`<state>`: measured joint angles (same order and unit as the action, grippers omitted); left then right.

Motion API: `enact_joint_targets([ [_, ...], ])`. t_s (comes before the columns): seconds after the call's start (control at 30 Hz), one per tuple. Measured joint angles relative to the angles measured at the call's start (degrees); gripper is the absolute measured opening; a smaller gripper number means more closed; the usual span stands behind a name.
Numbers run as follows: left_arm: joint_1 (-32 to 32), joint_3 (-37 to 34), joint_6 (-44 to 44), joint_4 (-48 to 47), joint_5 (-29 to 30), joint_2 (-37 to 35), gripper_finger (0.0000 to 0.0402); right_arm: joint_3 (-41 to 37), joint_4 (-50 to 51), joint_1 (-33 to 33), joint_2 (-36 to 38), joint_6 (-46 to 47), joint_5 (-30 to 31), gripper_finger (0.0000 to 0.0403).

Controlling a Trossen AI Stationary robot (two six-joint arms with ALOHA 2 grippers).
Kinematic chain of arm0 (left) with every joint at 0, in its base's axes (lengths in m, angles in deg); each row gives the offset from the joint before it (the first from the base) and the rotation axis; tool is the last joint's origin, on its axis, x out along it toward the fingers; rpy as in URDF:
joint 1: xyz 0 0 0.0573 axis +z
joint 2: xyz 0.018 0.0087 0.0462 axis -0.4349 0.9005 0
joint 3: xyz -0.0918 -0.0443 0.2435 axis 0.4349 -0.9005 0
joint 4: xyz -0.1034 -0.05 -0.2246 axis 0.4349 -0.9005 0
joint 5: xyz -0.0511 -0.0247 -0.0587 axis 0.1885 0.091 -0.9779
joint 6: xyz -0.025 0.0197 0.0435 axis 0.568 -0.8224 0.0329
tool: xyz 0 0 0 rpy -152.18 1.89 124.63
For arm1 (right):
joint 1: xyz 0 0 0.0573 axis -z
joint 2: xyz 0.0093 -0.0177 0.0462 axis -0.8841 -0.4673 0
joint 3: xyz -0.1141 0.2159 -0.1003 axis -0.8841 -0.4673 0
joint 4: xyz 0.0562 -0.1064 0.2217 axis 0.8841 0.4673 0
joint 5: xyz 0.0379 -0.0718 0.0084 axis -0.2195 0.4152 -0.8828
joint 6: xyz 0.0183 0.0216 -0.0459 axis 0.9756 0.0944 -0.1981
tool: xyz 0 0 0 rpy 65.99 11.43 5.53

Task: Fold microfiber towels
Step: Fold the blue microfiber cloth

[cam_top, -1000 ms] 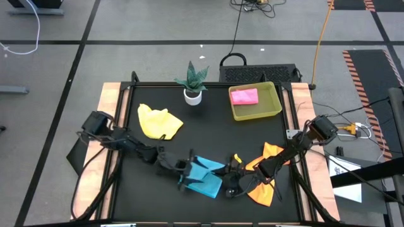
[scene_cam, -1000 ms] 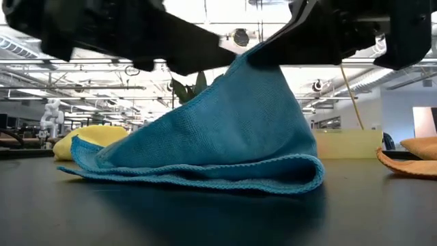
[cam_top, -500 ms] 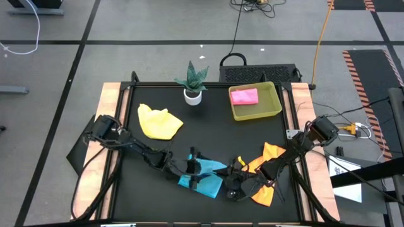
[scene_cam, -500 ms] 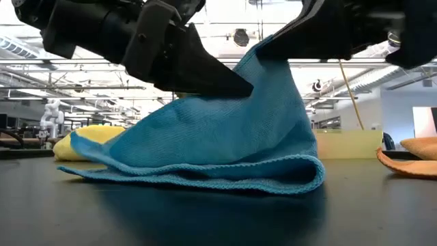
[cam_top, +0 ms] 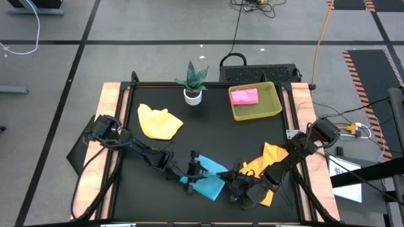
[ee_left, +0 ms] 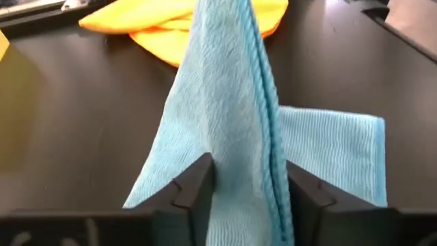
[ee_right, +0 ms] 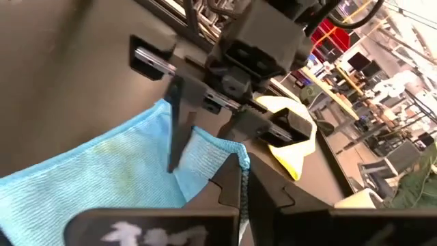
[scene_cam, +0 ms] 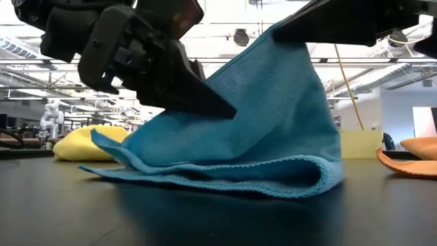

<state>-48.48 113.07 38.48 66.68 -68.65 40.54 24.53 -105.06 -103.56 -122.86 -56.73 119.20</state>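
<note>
The light blue towel (cam_top: pixel 208 178) lies near the table's front middle. Its lower part is folded on the table (scene_cam: pixel 225 181), and one corner is drawn up into a peak (scene_cam: pixel 290 41). My right gripper (cam_top: pixel 231 183) is shut on that peak. My left gripper (cam_top: pixel 191 169) has come in from the left and stands open, one finger on each side of the raised sloping cloth (ee_left: pixel 239 102). The orange towel (cam_top: pixel 268 161) lies crumpled to the right and the yellow towel (cam_top: pixel 158 122) at the far left. The pink towel (cam_top: pixel 245 96) lies folded in the tray. My right gripper pinches the blue towel's raised corner (ee_right: pixel 239 162) between its two fingers, coming almost level from the table's right side. The cloth slopes down from the hold, drawn fairly smooth, and its lower folded part lies on the table. My left gripper's fingers (ee_left: pixel 198 191) flank the raised cloth; whether they touch it, I cannot tell.
A yellow-green tray (cam_top: pixel 273 106) stands at the far right and a small potted plant (cam_top: pixel 192 83) at the far middle. Bare black table (cam_top: pixel 208 135) lies between the far things and the blue towel. The table has wooden side rails (cam_top: pixel 110 113).
My right gripper has carried the towel's corner toward the table's right edge, and the folded lower edge has slid a little that way too. My left gripper has sunk and tipped toward the raised cloth, and its fingers now reach it.
</note>
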Motion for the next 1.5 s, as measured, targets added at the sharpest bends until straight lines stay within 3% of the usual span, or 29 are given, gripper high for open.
enact_joint_targets([
  [0.33,0.13,-0.02,0.09,-18.51,6.04,-9.05,0.0049,0.00,0.36,-0.71,0.00,-0.75,0.00,0.0000],
  [0.6,-0.27,0.00,1.05,-31.88,6.93,-15.23,0.0010,0.00,0.34,0.79,0.00,-2.84,-0.22,0.0000],
  [0.9,-6.21,-0.01,7.32,-40.43,16.53,-23.12,0.0009,-0.02,-2.18,8.96,1.30,-12.04,-0.38,0.0000],
  [1.03,-8.03,0.00,11.41,-40.65,17.37,-27.10,0.0009,0.04,-6.32,9.46,5.32,-14.13,-0.97,0.0000],
  [1.1,-8.46,0.01,13.18,-40.24,17.27,-28.34,0.0009,0.07,-5.30,9.06,7.63,-11.61,-3.37,0.0000],
  [1.33,-8.81,0.09,15.14,-41.80,10.16,-29.12,0.0010,0.07,6.21,8.23,12.22,4.60,-20.37,0.0000],
  [1.4,-8.69,0.13,15.09,-43.41,10.49,-29.12,0.0010,0.07,9.05,8.12,12.44,6.51,-19.96,0.0000],
  [1.5,-7.32,0.13,15.09,-45.43,13.41,-29.12,0.0010,0.09,11.53,8.25,12.44,8.25,-14.60,0.0000],
])
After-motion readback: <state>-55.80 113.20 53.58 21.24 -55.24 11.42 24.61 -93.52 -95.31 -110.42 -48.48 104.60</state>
